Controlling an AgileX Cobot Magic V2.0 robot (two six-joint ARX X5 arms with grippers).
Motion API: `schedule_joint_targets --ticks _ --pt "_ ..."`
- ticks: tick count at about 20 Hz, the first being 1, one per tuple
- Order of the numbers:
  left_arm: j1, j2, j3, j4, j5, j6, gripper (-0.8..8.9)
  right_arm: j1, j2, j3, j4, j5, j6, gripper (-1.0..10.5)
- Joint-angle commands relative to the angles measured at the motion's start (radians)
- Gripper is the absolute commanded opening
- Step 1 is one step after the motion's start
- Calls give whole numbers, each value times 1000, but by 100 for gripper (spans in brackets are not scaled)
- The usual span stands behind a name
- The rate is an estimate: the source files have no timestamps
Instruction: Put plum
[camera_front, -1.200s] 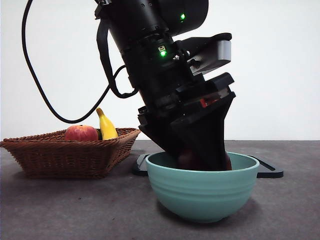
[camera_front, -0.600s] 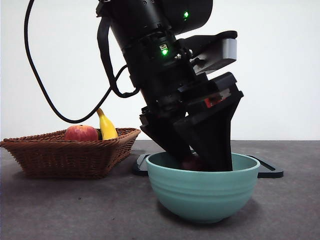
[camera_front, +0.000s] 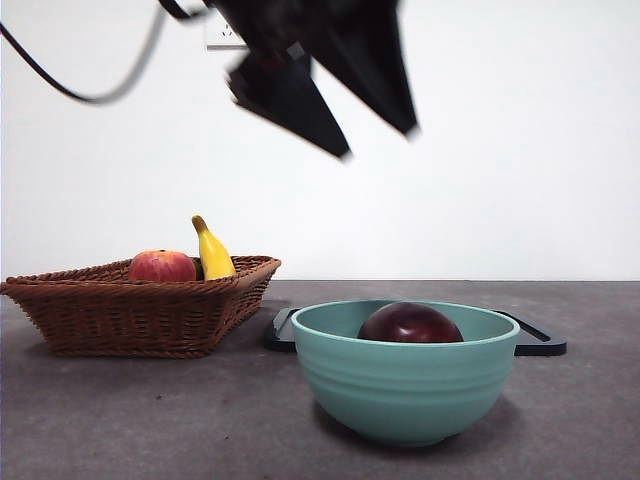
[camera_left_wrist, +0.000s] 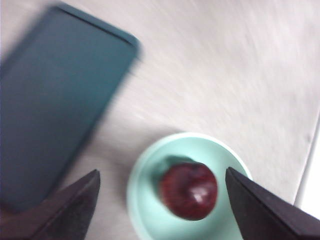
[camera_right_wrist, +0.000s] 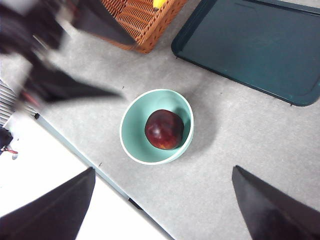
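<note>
The dark maroon plum (camera_front: 410, 324) lies inside the pale green bowl (camera_front: 405, 385), free of any gripper. My left gripper (camera_front: 378, 143) hangs high above the bowl, blurred, its jaws open with nothing between them. In the left wrist view the plum (camera_left_wrist: 188, 191) and bowl (camera_left_wrist: 137, 175) lie far below the open left gripper (camera_left_wrist: 161, 172). My right gripper (camera_right_wrist: 163, 170) is open and high above the table, looking down on the plum (camera_right_wrist: 164, 129) in the bowl (camera_right_wrist: 132, 135). That view also catches the left arm's blurred fingers (camera_right_wrist: 75, 92).
A wicker basket (camera_front: 140, 310) stands left of the bowl, holding a red-orange apple (camera_front: 162, 266) and a yellow banana (camera_front: 212, 252). A dark flat tray (camera_front: 535, 345) lies behind the bowl. The table's edge (camera_right_wrist: 75, 155) runs near the bowl.
My left gripper has let go of the plum and risen quickly out of the bowl to the top of the front view. The plum stays in the bowl.
</note>
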Motion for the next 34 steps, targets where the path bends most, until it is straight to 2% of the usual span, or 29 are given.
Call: schedule_joint_targets --ticks 1,5,12,16,20,27,30,34 --pt "42 -82 21 -18 -2 -46 405 4 5 20 6 -1 2 436" --pt "160 -225 20 -85 24 -60 405 4 5 20 6 0 2 436" --pt "365 -372 -1 -285 263 -53 404 4 5 20 41 0 3 436" --pt "405 -425 -120 -316 446 -40 404 4 7 20 43 0 3 436" --pt "406 -454 -261 -324 565 -19 404 4 18 19 41 0 8 436" --pt "406 -457 -278 -324 568 -21 404 6 33 -74 68 -1 48 434" --pt "406 -457 -278 -323 568 -20 404 24 45 -176 166 -1 126 409" --pt "406 -457 -278 -322 568 -20 404 108 116 -269 346 30 234 366"
